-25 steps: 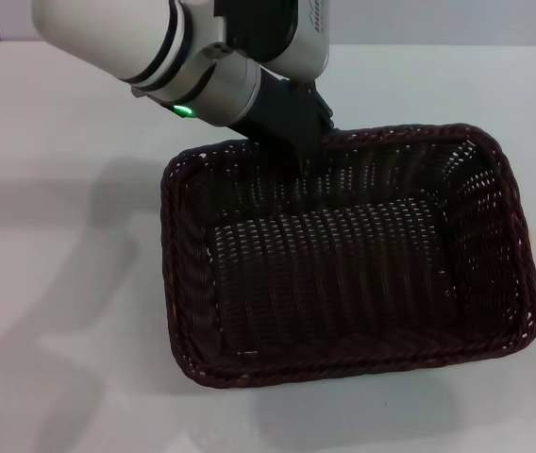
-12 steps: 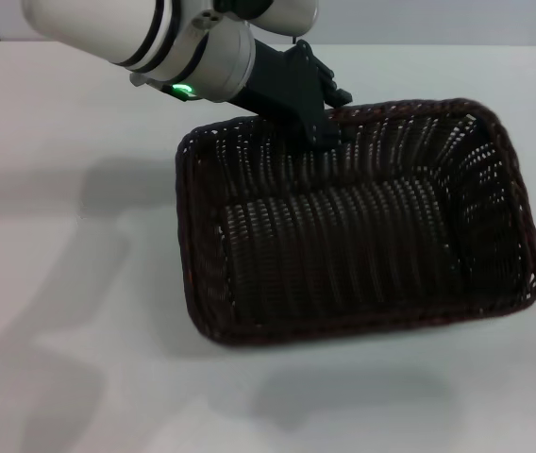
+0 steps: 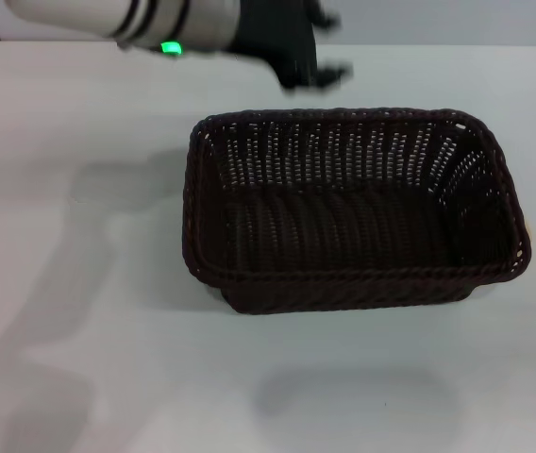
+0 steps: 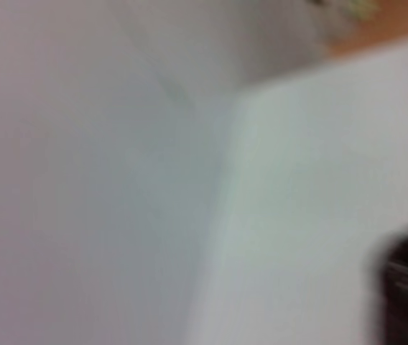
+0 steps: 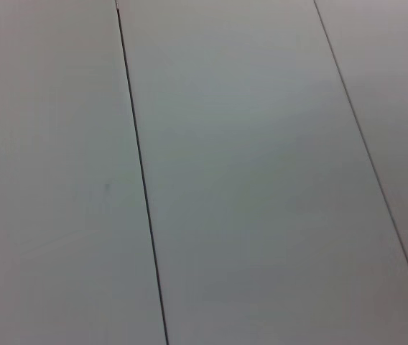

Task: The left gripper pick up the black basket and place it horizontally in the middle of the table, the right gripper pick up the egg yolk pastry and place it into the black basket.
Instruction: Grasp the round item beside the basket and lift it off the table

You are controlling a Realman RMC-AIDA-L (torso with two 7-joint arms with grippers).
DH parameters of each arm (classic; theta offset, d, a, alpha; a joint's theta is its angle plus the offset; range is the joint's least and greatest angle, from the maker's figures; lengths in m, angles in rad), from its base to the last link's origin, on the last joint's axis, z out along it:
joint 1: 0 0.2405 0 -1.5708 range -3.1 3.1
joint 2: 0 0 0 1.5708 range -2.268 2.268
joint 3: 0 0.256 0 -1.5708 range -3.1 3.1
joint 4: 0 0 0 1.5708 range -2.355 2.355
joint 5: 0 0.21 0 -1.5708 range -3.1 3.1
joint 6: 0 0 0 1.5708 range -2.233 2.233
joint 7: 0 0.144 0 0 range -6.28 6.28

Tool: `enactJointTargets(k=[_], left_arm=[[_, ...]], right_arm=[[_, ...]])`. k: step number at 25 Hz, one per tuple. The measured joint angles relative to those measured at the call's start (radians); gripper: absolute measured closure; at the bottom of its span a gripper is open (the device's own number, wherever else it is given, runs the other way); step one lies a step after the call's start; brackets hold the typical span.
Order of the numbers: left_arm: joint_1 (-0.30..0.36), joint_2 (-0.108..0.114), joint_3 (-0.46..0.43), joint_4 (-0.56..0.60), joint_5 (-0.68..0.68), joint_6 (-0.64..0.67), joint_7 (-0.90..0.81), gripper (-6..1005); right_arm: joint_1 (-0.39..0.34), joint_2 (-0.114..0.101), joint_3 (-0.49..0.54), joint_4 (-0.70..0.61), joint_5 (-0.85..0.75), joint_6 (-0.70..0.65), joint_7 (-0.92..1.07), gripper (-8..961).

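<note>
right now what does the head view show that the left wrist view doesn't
Only the head view shows the whole dark woven wicker basket lying flat and empty on the white table, with the black left pincer raised clear behind its far rim, open. Only the left wrist view shows an orange strip in one corner. Both share the white tabletop; the dark blur at the wrist view's edge may be the basket.
</note>
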Motion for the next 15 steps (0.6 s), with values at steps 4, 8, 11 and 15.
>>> enactJointTargets(k=[4,8,11,15], left_arm=[[0.132,0.000,0.011,-0.103,-0.180,0.304,0.018,445],[0.252,0.004,0.000,-0.138,-0.462,0.492,0.145,436],[0.286,0.002,-0.011,-0.136,-0.529,0.522,0.201,387],[0.368,-0.003,0.026,-0.141,-0.680,0.682,0.336,211]], right_arm=[[0.000,0.001,-0.014,-0.007,0.000,0.014,-0.007,223],[0.014,0.000,-0.039,-0.021,0.001,0.073,-0.010,225],[0.026,-0.002,-0.060,-0.028,0.001,0.094,-0.011,227],[0.056,-0.003,-0.097,-0.051,0.001,0.157,-0.011,229]])
